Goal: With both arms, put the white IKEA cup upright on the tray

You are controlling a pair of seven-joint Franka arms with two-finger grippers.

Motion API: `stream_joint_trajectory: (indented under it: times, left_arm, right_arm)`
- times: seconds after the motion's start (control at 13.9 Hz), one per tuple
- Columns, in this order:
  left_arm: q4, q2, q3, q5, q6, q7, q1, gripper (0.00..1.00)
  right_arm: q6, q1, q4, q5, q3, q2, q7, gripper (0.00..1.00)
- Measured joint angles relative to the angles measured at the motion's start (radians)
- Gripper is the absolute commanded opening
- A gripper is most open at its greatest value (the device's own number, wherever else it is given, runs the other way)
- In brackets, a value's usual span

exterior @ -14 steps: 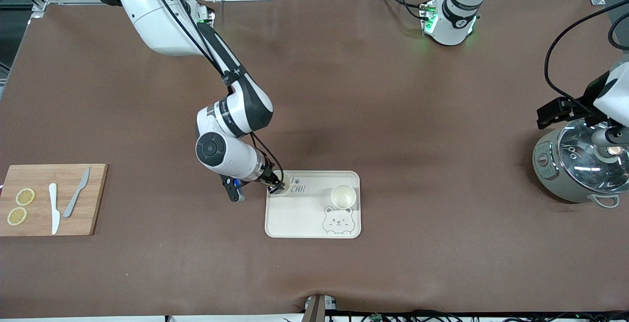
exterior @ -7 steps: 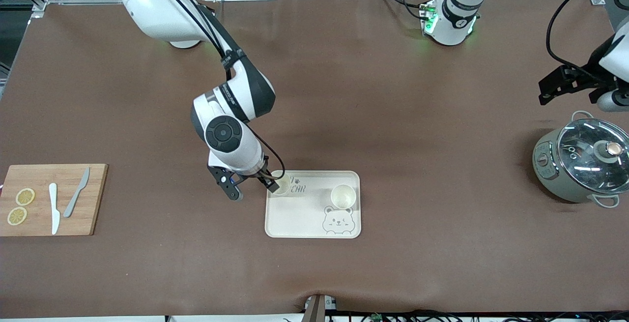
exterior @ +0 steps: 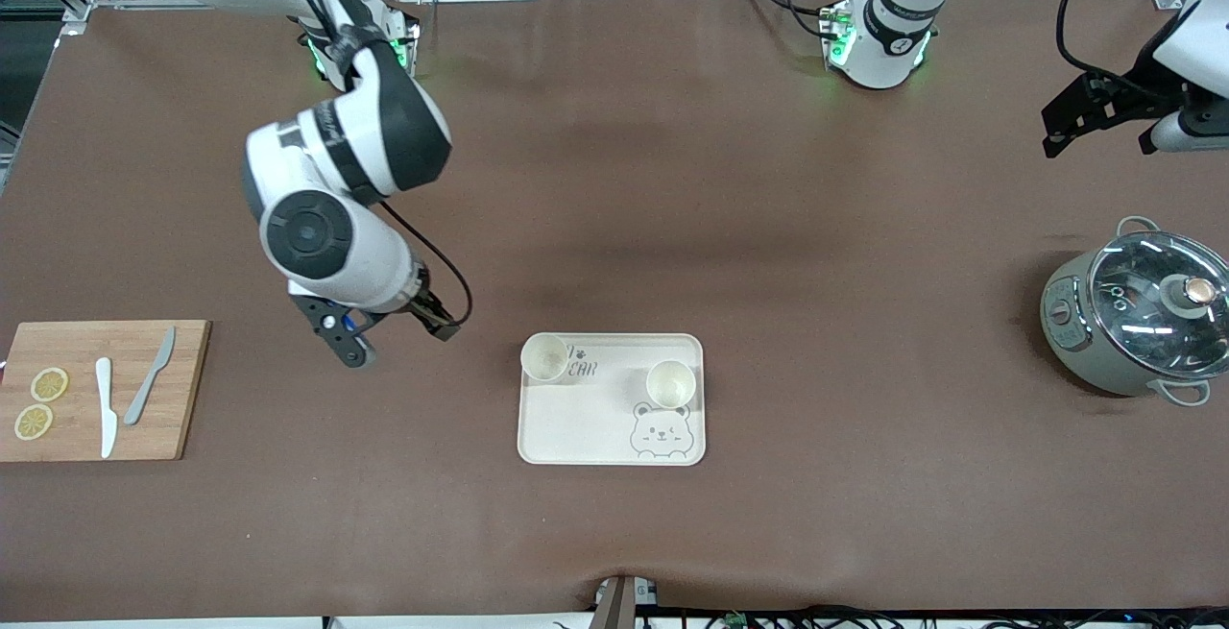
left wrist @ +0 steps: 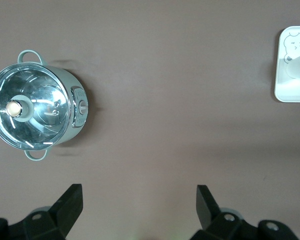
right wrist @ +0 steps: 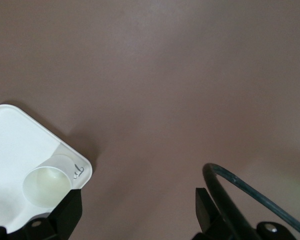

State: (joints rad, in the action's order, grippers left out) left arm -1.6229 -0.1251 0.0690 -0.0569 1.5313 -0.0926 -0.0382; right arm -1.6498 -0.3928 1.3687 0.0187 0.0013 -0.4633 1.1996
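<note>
1. Right gripper: fingers spread, holding nothing, up over bare table between the board and the tray. Its wrist view shows the tray corner and one cup below, with nothing between the fingertips.
2. Board, at the right arm's end of the table: two lemon slices, a white knife and a grey knife lie on it. No part in this job, by my reading.
3. Tray, mid-table: two white cups stand on it, both upright with mouths up. One cup sits at the corner toward the right arm, partly covering the lettering; the other cup sits just above the bear drawing. Both look empty, though the insides are pale and hard to read.
4. Judgement: the placing looks done.
5. Risks: the corner cup stands very near the tray rim, so a low sweep by the right arm or its cable could tip it off. A return pass by either arm could knock either cup.
6. Pot, at the left arm's end: glass lid on; contents not readable.
7. Left gripper: fingers wide apart, empty, over bare table above the pot, waiting.
</note>
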Motion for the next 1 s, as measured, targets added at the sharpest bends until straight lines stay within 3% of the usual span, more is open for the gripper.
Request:
stream_joint_trajectory:
  times: [0.5, 1.0]
  left_arm:
    - [-0.008, -0.001, -0.009, 0.007, 0.015, 0.0, 0.0, 1.0]
    - [-0.008, 0.0, -0.009, 0.007, 0.028, 0.0, 0.0, 1.0]
  right_arm:
    - [-0.002, 0.079, 0.22, -0.011, -0.004, 0.221, -0.415, 1.0]
    - [-0.007, 0.232, 0.302, -0.019, -0.009, 0.311, -0.857, 1.0]
